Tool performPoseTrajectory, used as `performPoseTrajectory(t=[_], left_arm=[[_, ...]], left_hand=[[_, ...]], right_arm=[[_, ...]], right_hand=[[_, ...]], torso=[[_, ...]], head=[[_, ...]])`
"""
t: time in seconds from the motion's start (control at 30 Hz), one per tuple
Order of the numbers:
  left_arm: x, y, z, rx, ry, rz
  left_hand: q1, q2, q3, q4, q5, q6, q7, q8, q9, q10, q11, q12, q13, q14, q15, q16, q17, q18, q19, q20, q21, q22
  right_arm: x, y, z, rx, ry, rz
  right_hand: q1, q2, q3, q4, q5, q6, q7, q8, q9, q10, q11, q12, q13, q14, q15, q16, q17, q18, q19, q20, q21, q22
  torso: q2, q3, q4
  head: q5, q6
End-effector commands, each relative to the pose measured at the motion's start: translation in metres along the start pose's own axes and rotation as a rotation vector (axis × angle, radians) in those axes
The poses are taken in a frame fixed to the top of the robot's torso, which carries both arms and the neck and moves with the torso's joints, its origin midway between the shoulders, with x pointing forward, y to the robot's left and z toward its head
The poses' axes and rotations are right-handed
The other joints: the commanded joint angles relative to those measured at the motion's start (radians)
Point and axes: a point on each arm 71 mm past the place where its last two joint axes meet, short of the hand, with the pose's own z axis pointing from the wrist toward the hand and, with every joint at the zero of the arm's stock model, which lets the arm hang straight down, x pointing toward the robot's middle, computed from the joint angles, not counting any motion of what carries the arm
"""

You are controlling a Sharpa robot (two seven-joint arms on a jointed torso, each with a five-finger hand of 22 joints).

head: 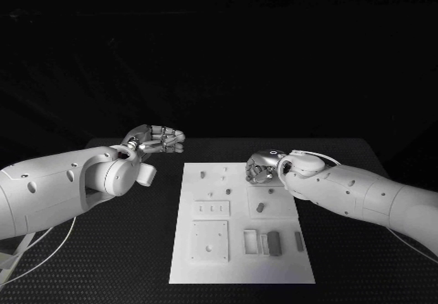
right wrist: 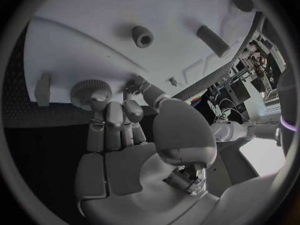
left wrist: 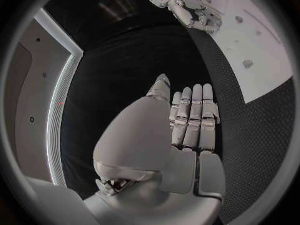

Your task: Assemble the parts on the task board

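Head view: the task board [head: 239, 253] lies mid-surface, long axis from twelve to six o'clock. The right robot hand [head: 262, 167] hovers over its two o'clock corner, nearer the parts than the left robot hand [head: 155, 139], which hangs off the board toward ten o'clock.

Left wrist view: the left robot hand [left wrist: 187, 122] is released, fingers straight, holding nothing.

Right wrist view: the right robot hand [right wrist: 119, 120] touches a round knurled part [right wrist: 89, 90] with its fingertips; whether it truly grips it cannot be told.

Bare black table [head: 137, 240] lies open left of the task board [head: 239, 269]; grey parts [head: 274, 242] crowd its near-right corner.
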Motion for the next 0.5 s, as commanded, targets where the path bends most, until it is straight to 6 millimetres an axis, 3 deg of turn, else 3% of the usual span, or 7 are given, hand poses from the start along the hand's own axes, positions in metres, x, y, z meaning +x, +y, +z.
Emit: performPoseTrajectory(t=[0.03,0.27,0.43,0.47,0.5], left_arm=[[0.0015,-0.0016,0.0002,0.014,0.014,0.0],[0.0016,-0.0016,0.0006,0.013,0.014,0.001],[0.0017,-0.0017,0.0008,0.014,0.015,0.001],[0.0017,-0.0017,0.0008,0.014,0.015,0.001],[0.0015,-0.0016,0.0007,0.013,0.014,0.001]], left_hand=[[-0.012,-0.005,-0.008,0.002,-0.008,0.002,0.006,-0.006,-0.002,0.002,0.005,-0.006,-0.001,-0.003,0.004,-0.007,0.002,0.006,0.001,0.005,-0.007,-0.001],[-0.013,-0.005,-0.009,0.002,-0.008,0.002,0.006,-0.006,-0.002,0.003,0.005,-0.007,-0.001,-0.003,0.004,-0.007,0.002,0.006,0.001,0.005,-0.007,-0.001],[-0.013,-0.005,-0.009,0.001,-0.008,0.002,0.006,-0.006,-0.002,0.003,0.005,-0.007,-0.001,-0.003,0.004,-0.007,0.002,0.007,0.002,0.005,-0.007,-0.001],[-0.013,-0.005,-0.009,0.001,-0.008,0.002,0.006,-0.006,-0.002,0.003,0.005,-0.007,-0.001,-0.003,0.004,-0.007,0.002,0.007,0.002,0.005,-0.007,-0.001],[-0.013,-0.005,-0.009,0.001,-0.008,0.002,0.006,-0.006,-0.002,0.003,0.005,-0.007,-0.001,-0.003,0.004,-0.007,0.002,0.007,0.002,0.005,-0.007,-0.001]], right_arm=[[0.003,0.0006,0.0,0.002,0.015,-0.014],[0.0028,0.001,0.0001,0.002,0.011,-0.016],[0.003,0.0012,-0.0001,0.006,0.013,-0.011],[0.003,0.0013,-0.0001,0.006,0.014,-0.011],[0.003,0.0014,-0.0002,0.007,0.013,-0.011]], right_hand=[[-0.009,-0.005,0.007,0.002,-0.001,0.0,0.001,0.001,0.0,0.0,-0.004,-0.001,-0.001,0.001,-0.004,0.005,-0.001,0.015,-0.011,-0.007,0.006,0.021],[-0.013,0.002,0.014,0.003,-0.001,0.006,0.0,0.003,0.002,0.003,-0.005,0.002,0.003,0.002,-0.004,0.006,0.0,0.015,-0.011,-0.007,0.008,0.02],[-0.019,0.047,0.036,0.007,-0.001,0.025,-0.005,0.011,0.007,0.009,-0.01,0.006,0.009,0.005,-0.009,0.007,0.002,0.015,-0.011,-0.008,0.011,0.019],[-0.022,0.071,0.049,0.017,0.0,0.026,-0.006,0.011,0.007,0.009,-0.01,0.005,0.009,0.005,-0.009,0.007,0.002,0.015,-0.012,-0.007,0.01,0.018],[-0.036,0.072,0.091,0.023,0.0,0.026,-0.006,0.008,0.007,0.008,-0.009,0.004,0.008,0.003,-0.009,0.006,0.0,0.015,-0.014,-0.004,0.01,0.018]], torso=[[0.001,0.0,0.0002],[0.002,0.0002,0.0001],[0.002,0.0005,0.0005],[0.002,0.0004,0.0005],[0.003,0.0005,0.0004]], head=[[0.0,0.001],[0.0,0.003],[-0.001,0.004],[-0.001,0.003],[-0.001,0.003]])
